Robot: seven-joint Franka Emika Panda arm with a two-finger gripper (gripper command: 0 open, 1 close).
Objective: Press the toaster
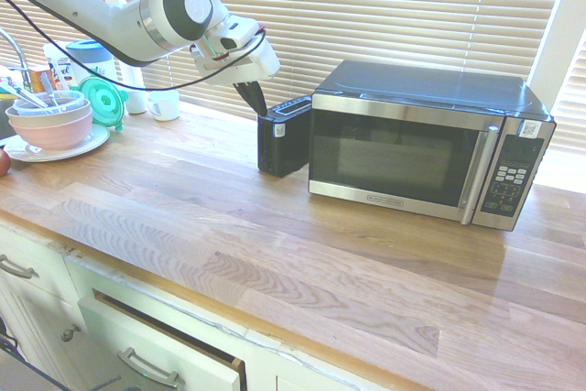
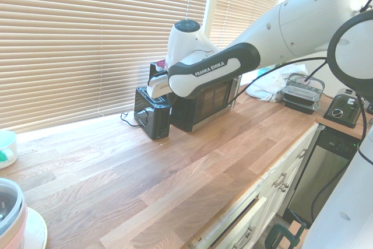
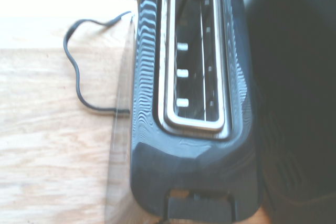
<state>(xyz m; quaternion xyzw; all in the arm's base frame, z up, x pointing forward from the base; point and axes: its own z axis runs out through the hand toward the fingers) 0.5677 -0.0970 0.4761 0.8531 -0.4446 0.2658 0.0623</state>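
"Toaster (image 1: 283, 146) and gripper (image 1: 260, 113): where were they seen?"

"The small black toaster was seen upright on the wooden counter (image 1: 183, 212), beside the larger steel-and-black microwave (image 1: 394, 155). The gripper was clenched shut, its fingers pointed down at the toaster's top, by the end marked with a white sticker (image 1: 279, 130). Whether the toaster was touched could not be told."

"What was shown in one view but hidden in another?"

"The sticker was shown in the first exterior view. A dark cord (image 3: 77, 74), looped on the counter, was shown in the second exterior and wrist views. The long, metal-rimmed slot (image 3: 197, 51) was shown most fully from the wrist. In the second exterior view, the fingertips were hidden behind the arm."

"And the edges and open room?"

"On one side, the toaster was closely bordered by the microwave; behind, by the window blinds (image 2: 87, 39). A wide stretch of wood was left between it and the stacked bowls (image 1: 53, 125), and another toward the counter's front edge, above a partly opened drawer (image 1: 160, 350)."
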